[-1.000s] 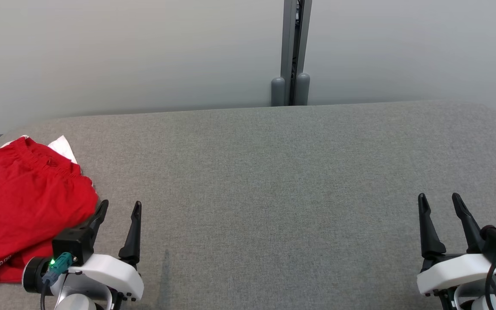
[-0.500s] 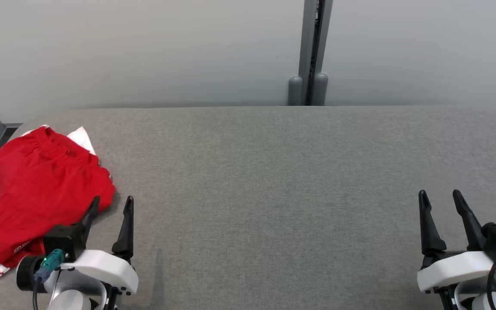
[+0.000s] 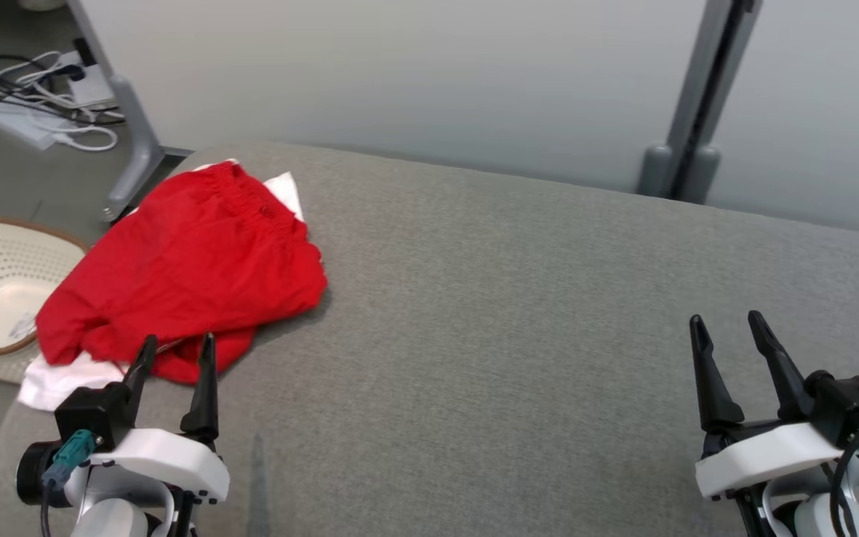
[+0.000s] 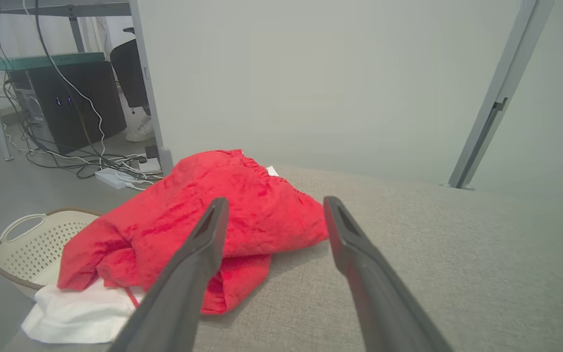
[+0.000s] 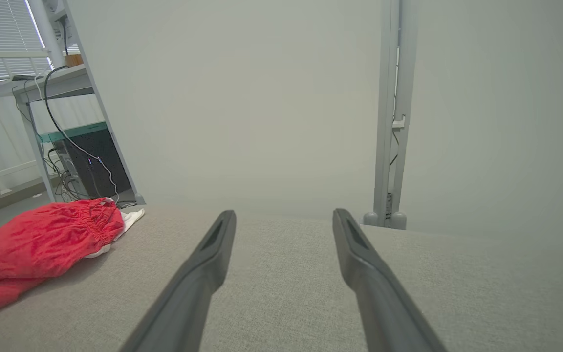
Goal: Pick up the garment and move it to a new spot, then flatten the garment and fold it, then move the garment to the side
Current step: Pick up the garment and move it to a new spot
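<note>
Now head view turns toward red garment [image 3: 183, 268], brought more fully into view; left tool [image 3: 179, 340] just beside it, right tool [image 3: 725, 318] well apart, both open, empty; pickup pending.

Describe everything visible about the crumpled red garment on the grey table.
The crumpled red fabric garment lies in a loose heap at the left end of the grey cloth-covered table. A gathered elastic waistband faces the far side; white fabric pokes from beneath. The open left claw points at its near edge.
</note>
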